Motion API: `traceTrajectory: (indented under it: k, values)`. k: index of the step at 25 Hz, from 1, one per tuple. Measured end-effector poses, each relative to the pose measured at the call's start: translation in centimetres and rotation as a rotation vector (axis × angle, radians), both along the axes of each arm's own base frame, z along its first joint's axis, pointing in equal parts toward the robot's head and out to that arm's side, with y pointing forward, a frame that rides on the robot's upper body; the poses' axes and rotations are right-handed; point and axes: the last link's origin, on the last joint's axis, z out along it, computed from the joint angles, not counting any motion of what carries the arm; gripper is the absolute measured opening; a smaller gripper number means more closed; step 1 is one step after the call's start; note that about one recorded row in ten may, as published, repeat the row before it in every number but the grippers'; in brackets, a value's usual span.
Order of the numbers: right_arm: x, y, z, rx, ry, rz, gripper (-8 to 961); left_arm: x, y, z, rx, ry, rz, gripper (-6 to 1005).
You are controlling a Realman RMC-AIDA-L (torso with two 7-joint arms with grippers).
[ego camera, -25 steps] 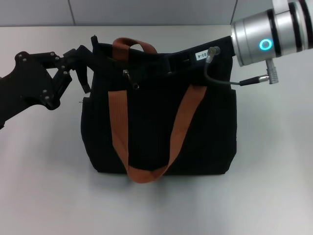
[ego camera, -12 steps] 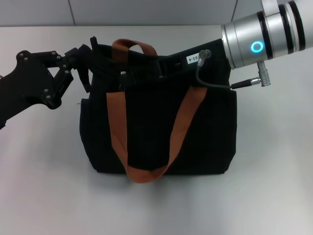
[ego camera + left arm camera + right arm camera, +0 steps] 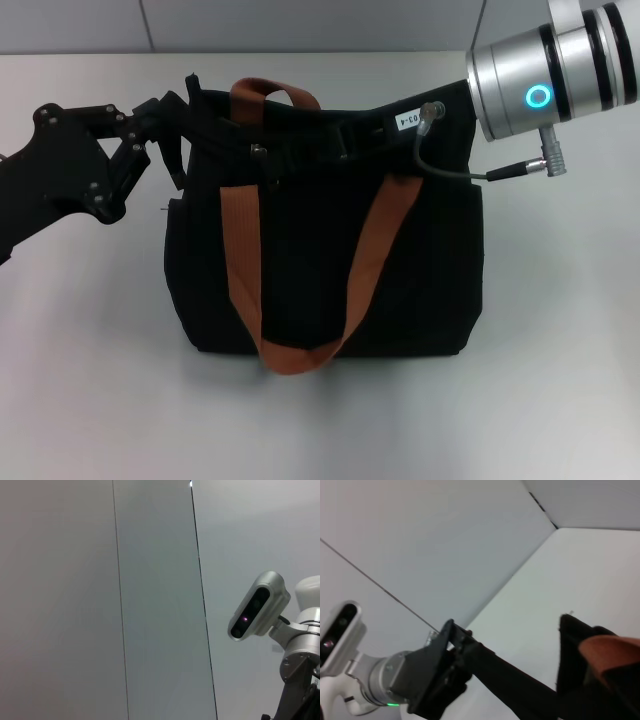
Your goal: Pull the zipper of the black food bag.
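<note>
The black food bag [image 3: 320, 260] stands upright in the middle of the table in the head view, its orange-brown handles [image 3: 243, 240] hanging down the front. The small silver zipper [image 3: 258, 151] sits on the top edge towards the left. My left gripper [image 3: 172, 135] is shut on the bag's top left corner. The right wrist view shows the left gripper [image 3: 451, 640] gripping a black strip that runs to the bag [image 3: 575, 645]. My right gripper [image 3: 335, 145] reaches in over the bag's top edge, to the right of the zipper, and blends into the black fabric.
The bag stands on a pale table [image 3: 90, 350] with a grey wall behind it. A cable [image 3: 450, 170] loops from the right wrist over the bag's right top corner. The left wrist view shows only the wall and my right arm with its wrist camera [image 3: 257, 605].
My right arm swung left along the bag's top edge, then drew back to the right a little. The zipper pull is back in sight. The left arm has not moved.
</note>
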Motion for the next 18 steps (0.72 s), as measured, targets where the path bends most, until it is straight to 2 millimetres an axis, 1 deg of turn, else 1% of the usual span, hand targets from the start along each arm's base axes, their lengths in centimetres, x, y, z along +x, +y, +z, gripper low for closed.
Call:
traceTrajectory:
  k: [4,13,18]
  values:
    - [0.19,0.08,-0.33,0.003,-0.029,0.003,213,0.04,0.00,-0.02,-0.001,-0.002,-0.001,16]
    - [-0.20,0.12,-0.42,0.010,-0.028,0.016,212,0.36,0.18,-0.08,0.002,-0.010,-0.009,16]
    - [-0.52,0.12,-0.14,0.014,-0.022,0.031,244,0.37,0.20,-0.09,0.003,-0.010,-0.009,16]
